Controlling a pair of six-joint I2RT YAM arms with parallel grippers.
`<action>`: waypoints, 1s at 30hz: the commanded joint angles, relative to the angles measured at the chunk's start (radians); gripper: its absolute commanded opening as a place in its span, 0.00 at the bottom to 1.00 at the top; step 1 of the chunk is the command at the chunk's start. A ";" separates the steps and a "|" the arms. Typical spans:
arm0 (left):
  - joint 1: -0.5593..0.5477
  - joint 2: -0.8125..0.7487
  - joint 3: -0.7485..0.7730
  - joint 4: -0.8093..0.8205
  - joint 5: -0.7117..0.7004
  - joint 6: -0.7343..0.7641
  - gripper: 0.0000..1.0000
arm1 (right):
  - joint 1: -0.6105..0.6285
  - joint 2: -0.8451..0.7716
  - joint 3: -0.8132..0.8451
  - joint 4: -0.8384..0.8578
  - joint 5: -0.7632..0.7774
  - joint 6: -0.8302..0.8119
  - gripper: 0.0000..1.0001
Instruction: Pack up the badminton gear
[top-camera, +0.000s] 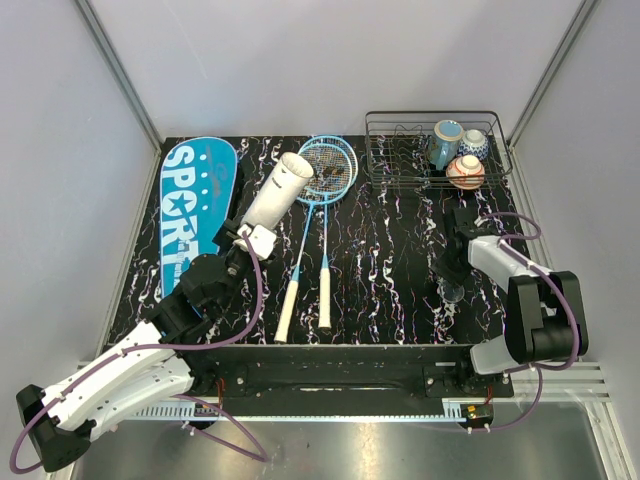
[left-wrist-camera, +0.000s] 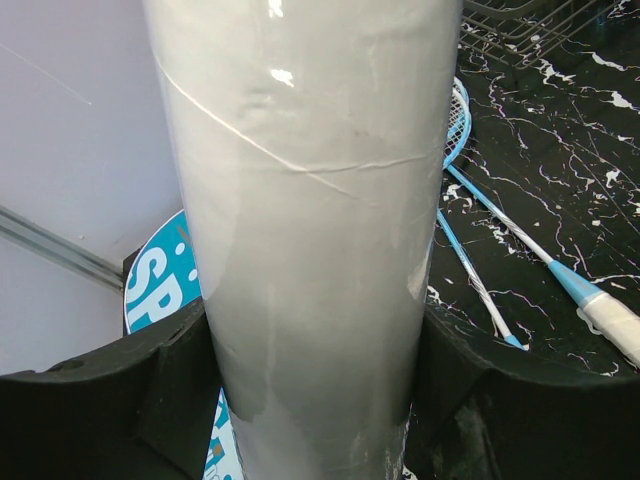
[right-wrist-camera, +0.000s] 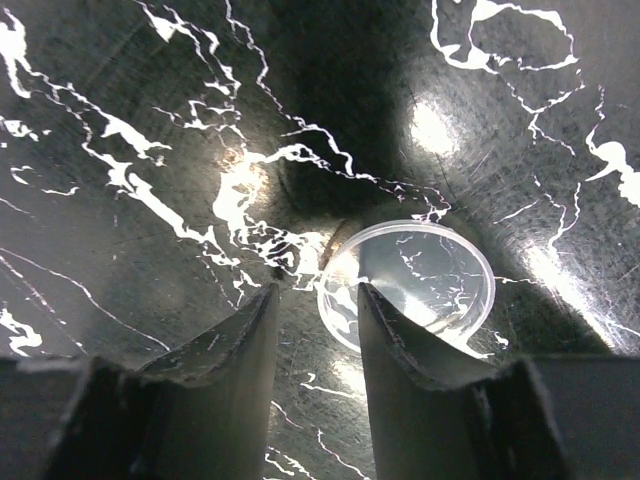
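My left gripper (top-camera: 245, 237) is shut on the long white tube (top-camera: 278, 190), holding it tilted over the table with its open end toward the racket heads. In the left wrist view the tube (left-wrist-camera: 310, 200) fills the space between my fingers (left-wrist-camera: 170, 385). Two blue-framed rackets (top-camera: 328, 168) lie side by side, white handles (top-camera: 325, 300) toward me; they also show in the left wrist view (left-wrist-camera: 500, 250). The teal SPORT bag (top-camera: 195, 205) lies flat at the left. My right gripper (right-wrist-camera: 318, 300) is open a little, low over a clear round lid (right-wrist-camera: 430, 270). No shuttlecock shows clearly.
A black wire rack (top-camera: 400, 150) stands at the back right with three ceramic cups (top-camera: 465, 172) in it. Grey walls close the table on three sides. The right arm (top-camera: 500, 260) reaches over the right part of the dark marbled table (top-camera: 390, 260).
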 joint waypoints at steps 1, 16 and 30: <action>0.002 -0.011 0.017 0.073 0.014 -0.005 0.00 | -0.005 -0.009 -0.027 0.043 -0.011 0.044 0.40; 0.003 0.035 0.026 0.031 0.230 0.007 0.01 | -0.005 -0.001 0.010 0.425 -0.932 -0.321 0.00; 0.000 0.124 0.066 -0.082 0.513 0.013 0.02 | 0.183 -0.334 0.320 0.408 -1.128 -0.284 0.00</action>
